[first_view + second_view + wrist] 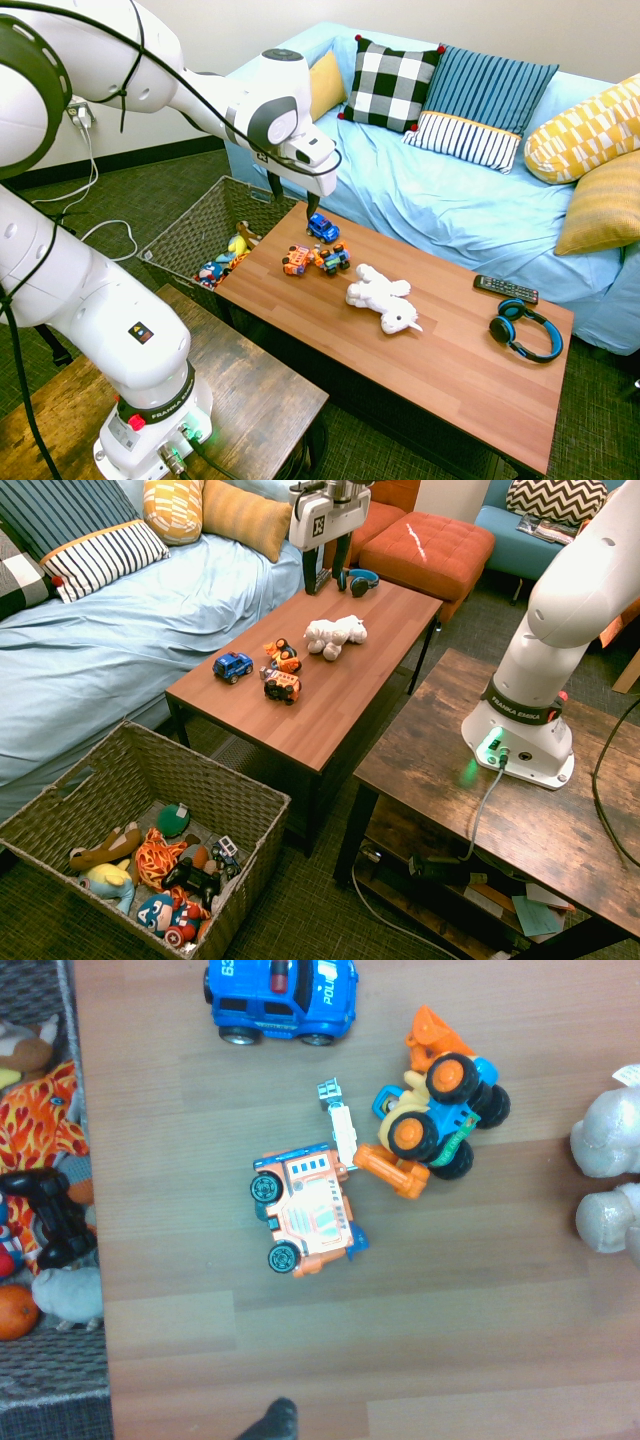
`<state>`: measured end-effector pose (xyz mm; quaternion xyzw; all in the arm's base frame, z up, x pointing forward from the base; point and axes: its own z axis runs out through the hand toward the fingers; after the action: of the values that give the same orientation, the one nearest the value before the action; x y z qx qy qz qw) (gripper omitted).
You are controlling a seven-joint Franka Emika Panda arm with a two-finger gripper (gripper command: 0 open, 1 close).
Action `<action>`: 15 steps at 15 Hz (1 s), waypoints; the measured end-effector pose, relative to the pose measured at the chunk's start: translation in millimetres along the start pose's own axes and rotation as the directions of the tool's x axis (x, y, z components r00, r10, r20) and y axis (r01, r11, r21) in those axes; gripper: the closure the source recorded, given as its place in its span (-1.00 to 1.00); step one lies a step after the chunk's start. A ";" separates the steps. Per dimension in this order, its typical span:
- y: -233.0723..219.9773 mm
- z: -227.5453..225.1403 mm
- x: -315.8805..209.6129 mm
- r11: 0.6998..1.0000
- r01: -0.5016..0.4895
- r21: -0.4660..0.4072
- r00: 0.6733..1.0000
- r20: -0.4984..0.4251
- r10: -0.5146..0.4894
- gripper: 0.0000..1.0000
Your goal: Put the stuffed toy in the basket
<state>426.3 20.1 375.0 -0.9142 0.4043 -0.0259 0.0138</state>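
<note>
The stuffed toy, white and fluffy, lies on its side near the middle of the wooden coffee table. It shows again in the second exterior view, and two of its limbs reach into the wrist view's edge. The basket stands on the floor off the table's end; it is a large woven one with several toys inside, and its wall shows in the wrist view. My gripper hangs open and empty above the toy cars at the basket end of the table, well short of the stuffed toy.
A blue police car, an orange truck and an orange-blue tractor sit between the basket end and the stuffed toy. A remote and blue headphones lie at the far end. The blue sofa runs along the table.
</note>
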 end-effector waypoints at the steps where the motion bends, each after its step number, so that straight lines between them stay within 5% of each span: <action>1: -0.8 0.2 0.6 1.000 0.001 -0.002 1.000 0.001 -0.001 -1.00; 3: -2.0 3.4 1.8 1.000 -0.016 -0.011 1.000 0.008 0.016 -1.00; 8: -18.1 6.9 66.4 0.963 -0.266 0.046 0.962 -0.047 0.268 -1.00; 11: -10.9 21.8 128.3 0.891 -0.451 0.056 0.888 -0.068 0.454 -1.00; 13: -3.6 33.8 166.1 0.812 -0.581 0.057 0.808 -0.079 0.583 -1.00; 15: -4.0 36.1 168.4 0.783 -0.619 0.060 0.779 -0.078 0.622 -1.00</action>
<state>544.4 -101.6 345.3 -0.7277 0.6822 -0.0690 0.0166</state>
